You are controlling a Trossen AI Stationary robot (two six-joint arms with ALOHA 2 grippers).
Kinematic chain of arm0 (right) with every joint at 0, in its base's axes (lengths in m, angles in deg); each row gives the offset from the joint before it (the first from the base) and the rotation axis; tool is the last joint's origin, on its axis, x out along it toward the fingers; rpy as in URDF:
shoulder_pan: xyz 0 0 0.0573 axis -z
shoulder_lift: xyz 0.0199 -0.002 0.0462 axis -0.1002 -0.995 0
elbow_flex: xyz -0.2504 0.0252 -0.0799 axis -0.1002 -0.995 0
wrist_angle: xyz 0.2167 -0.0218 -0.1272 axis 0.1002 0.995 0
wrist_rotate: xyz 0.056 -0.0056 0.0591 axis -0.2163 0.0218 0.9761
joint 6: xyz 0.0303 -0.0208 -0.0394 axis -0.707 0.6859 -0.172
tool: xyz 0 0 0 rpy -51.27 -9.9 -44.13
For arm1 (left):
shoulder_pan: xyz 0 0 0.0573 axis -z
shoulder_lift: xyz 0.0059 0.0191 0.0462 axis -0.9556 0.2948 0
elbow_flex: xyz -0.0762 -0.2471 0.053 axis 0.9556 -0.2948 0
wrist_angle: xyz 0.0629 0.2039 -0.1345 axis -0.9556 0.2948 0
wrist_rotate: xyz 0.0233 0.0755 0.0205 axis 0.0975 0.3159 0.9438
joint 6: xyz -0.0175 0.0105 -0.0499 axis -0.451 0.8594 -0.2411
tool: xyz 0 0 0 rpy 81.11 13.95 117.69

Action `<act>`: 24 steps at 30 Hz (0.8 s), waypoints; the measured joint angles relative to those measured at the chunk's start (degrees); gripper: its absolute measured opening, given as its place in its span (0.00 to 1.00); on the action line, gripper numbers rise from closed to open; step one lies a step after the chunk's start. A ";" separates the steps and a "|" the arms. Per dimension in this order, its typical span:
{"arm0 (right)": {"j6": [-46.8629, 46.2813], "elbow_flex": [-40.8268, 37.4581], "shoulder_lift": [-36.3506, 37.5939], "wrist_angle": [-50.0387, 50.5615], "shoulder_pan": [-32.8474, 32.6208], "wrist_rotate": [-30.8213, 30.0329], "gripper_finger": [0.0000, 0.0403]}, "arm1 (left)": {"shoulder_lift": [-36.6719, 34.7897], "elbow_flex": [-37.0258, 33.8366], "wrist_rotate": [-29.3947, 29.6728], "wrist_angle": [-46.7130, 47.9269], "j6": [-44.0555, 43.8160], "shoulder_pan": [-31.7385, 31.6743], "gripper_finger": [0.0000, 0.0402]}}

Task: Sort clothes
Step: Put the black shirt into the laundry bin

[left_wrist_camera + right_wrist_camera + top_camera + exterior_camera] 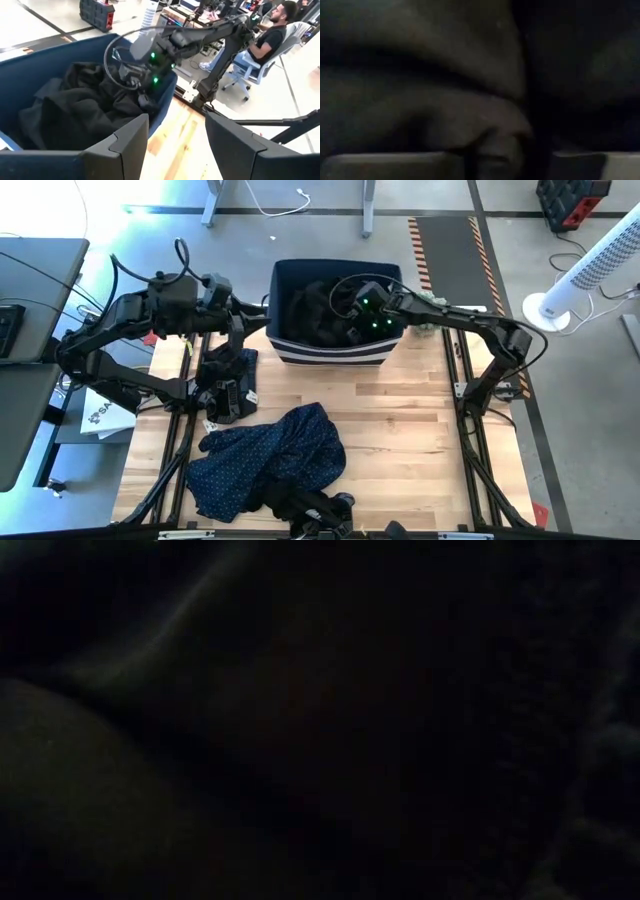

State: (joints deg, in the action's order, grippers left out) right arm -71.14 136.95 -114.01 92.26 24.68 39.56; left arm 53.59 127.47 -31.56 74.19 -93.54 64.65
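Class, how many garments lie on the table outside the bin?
2: a speckled navy garment at the front, a black garment by the left arm. More may be hidden beneath.

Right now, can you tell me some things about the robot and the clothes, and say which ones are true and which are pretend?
1. Black clothes lie inside the navy bin. True.
2. The speckled navy garment is in the bin. False: it lies on the wooden table, nearer the front.
3. The right end effector reaches into the bin. True.
4. The left end effector is squeezing a white shirt. False: its fingers are open and hold nothing.
5. A person sits in a chair beyond the table. True.
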 joint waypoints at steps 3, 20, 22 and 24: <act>1.53 7.23 0.00 4.05 0.05 -0.95 0.36 | -0.15 0.00 0.18 0.51 0.00 0.00 0.48; -5.23 33.70 -0.70 5.07 0.31 2.21 0.48 | -0.48 0.00 0.94 4.08 -1.09 -0.02 0.48; -6.47 32.00 -2.13 -0.59 0.72 6.88 0.48 | -0.48 0.00 0.95 4.37 -1.52 -0.02 0.48; -7.86 30.39 -4.51 -2.88 0.81 10.28 0.48 | -0.48 0.00 0.94 4.48 -1.55 -0.01 0.48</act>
State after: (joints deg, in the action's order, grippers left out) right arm -79.00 167.34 -118.52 89.37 25.49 49.84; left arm 53.11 127.47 -30.62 78.67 -95.10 64.64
